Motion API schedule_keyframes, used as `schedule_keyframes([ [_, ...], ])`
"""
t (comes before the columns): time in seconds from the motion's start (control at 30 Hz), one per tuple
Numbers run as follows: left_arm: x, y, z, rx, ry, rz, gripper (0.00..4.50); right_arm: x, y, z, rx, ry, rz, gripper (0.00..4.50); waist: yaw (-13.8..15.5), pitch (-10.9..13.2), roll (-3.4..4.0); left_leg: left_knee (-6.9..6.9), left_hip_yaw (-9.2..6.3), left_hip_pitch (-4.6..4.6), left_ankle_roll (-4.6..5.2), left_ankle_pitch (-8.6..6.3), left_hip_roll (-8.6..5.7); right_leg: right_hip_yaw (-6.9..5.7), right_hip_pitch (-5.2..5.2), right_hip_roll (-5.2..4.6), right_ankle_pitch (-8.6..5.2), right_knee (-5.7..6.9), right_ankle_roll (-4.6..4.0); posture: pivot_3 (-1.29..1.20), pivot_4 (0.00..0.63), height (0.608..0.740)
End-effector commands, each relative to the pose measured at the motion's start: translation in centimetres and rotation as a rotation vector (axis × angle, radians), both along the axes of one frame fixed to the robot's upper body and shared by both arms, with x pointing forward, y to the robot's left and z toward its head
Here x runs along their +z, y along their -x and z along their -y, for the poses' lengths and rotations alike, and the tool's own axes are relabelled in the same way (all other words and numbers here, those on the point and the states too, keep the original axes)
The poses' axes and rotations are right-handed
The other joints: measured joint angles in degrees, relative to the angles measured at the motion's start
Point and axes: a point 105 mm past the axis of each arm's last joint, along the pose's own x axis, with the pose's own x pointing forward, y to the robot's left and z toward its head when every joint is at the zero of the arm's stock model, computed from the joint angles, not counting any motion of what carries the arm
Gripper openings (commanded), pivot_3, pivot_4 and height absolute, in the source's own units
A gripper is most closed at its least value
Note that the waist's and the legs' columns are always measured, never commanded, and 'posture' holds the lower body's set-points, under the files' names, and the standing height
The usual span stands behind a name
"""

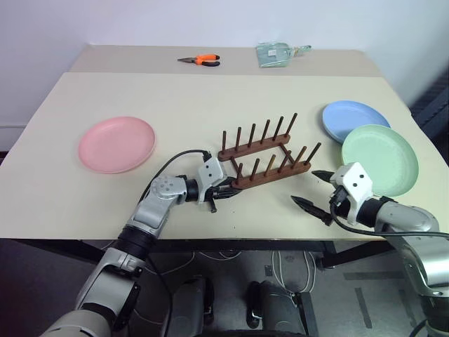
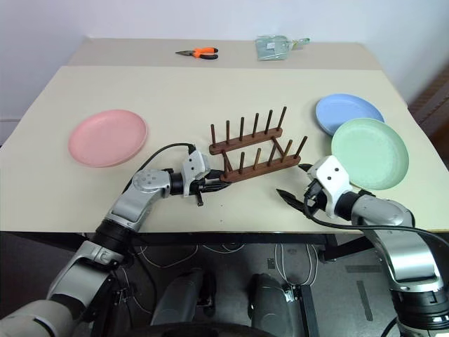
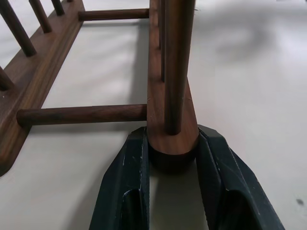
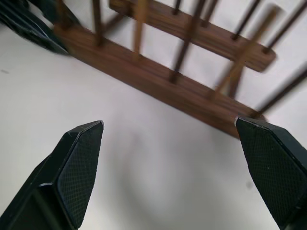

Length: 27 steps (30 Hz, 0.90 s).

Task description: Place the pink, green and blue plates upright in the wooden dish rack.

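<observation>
Item one: your left gripper sits at the near-left end of the wooden dish rack, its jaws closed on the rounded end of the nearer base rail, one black finger pressed against each side of the wood. The rack stands on the surface near its middle, both peg rows upright, no plate in any slot.

Item two: your right gripper hovers just off the rack's right end, apart from it, jaws spread wide and holding nothing; you see the bare surface between its two fingers in the right wrist view.

Item three: the pink plate lies flat on the surface well to the left of the rack.

Item four: the blue plate lies flat to the right of the rack, farther back.

Item five: the green plate lies flat just in front of the blue one, its rim overlapping the blue plate's near edge, close beside your right gripper.

Item six: orange-handled pliers and a small clear packet rest at the far edge of the surface.
</observation>
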Motion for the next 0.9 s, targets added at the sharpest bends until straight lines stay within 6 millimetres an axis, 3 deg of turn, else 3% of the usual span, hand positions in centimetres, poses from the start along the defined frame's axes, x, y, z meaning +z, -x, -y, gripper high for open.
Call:
schedule_keyframes([
  [0.03,-0.1,-1.3,-1.7,0.095,-0.038,0.028,2.70,1.0,0.2,0.5,-0.014,0.012,0.049,4.50,0.0,0.0,0.00,0.00,0.00,0.00,0.00,0.00,0.00,0.00,0.00,0.00,0.00,0.00,0.00,0.00,0.150,0.740],
  [0.13,-0.3,-1.7,-3.4,0.181,-0.066,0.027,4.16,0.9,0.5,0.4,-0.018,0.007,0.040,4.50,-0.2,0.0,0.00,0.00,-0.01,0.01,0.00,0.00,0.02,0.01,0.00,0.01,0.00,0.03,0.00,0.00,0.150,0.740],
  [0.17,0.1,-1.0,-4.1,0.188,-0.046,0.013,4.16,0.6,0.6,0.4,-0.022,0.021,0.019,4.50,-0.5,0.0,0.01,0.00,0.00,0.01,0.00,0.00,0.04,0.01,0.00,0.02,0.00,0.03,0.00,0.00,0.150,0.740],
  [0.2,0.4,-0.5,-4.5,0.192,-0.032,0.003,4.21,0.3,0.8,0.5,-0.025,0.032,0.004,3.93,-1.1,0.0,0.04,0.00,0.00,0.02,0.00,0.00,0.05,0.02,0.00,0.03,0.00,0.04,0.00,0.00,0.150,0.740],
  [0.23,0.7,0.7,-4.6,0.176,-0.013,-0.026,4.05,0.0,0.8,0.4,-0.029,0.039,-0.006,3.62,-1.6,0.0,0.04,-0.02,-0.01,0.02,-0.01,0.01,0.06,0.02,0.00,0.02,-0.01,0.04,0.01,0.00,0.150,0.740],
  [0.3,1.1,2.5,-4.3,0.138,0.003,-0.067,3.23,-0.3,0.6,0.3,-0.040,0.039,-0.017,2.61,-1.9,0.0,0.07,-0.03,-0.02,0.04,-0.03,0.01,0.09,0.03,0.00,0.03,-0.01,0.05,0.01,0.00,0.150,0.740],
  [0.4,0.8,5.0,-2.1,0.058,-0.030,-0.118,1.74,-1.5,-0.5,0.0,-0.064,0.077,-0.048,1.03,-1.7,0.0,0.11,-0.01,-0.03,0.04,-0.06,0.02,0.07,0.03,0.00,0.00,-0.01,0.06,0.00,0.00,0.150,0.740],
  [0.47,0.7,5.2,-0.5,0.062,-0.041,-0.101,1.72,-2.3,-1.5,-0.3,-0.078,0.100,-0.056,0.06,-1.3,0.0,0.11,0.02,-0.05,0.03,-0.06,0.00,0.04,0.03,0.01,-0.02,-0.01,0.03,0.00,0.00,0.150,0.740],
  [0.6,-0.5,3.1,1.3,0.244,-0.107,-0.065,1.72,-3.6,-4.5,-0.7,-0.140,0.121,-0.064,0.06,-1.3,0.0,0.11,0.04,-0.06,-0.02,0.03,-0.03,-0.06,0.02,0.03,-0.07,-0.02,0.02,0.03,0.00,0.150,0.740],
  [0.77,-1.5,0.1,0.3,0.469,-0.170,-0.011,1.72,-3.7,-8.0,-0.9,-0.227,0.147,-0.027,0.06,-1.7,-0.1,0.13,0.09,-0.03,0.08,-0.02,0.02,-0.02,0.03,0.10,0.04,0.00,0.08,0.07,0.00,0.150,0.740],
  [0.9,-1.1,-2.1,-0.7,0.581,-0.149,0.012,1.72,-2.9,-10.2,-1.3,-0.260,0.152,0.043,0.06,-1.8,-0.1,0.15,0.11,-0.03,0.11,-0.03,0.02,-0.02,0.03,0.13,0.04,0.00,0.10,0.07,0.00,0.150,0.740],
])
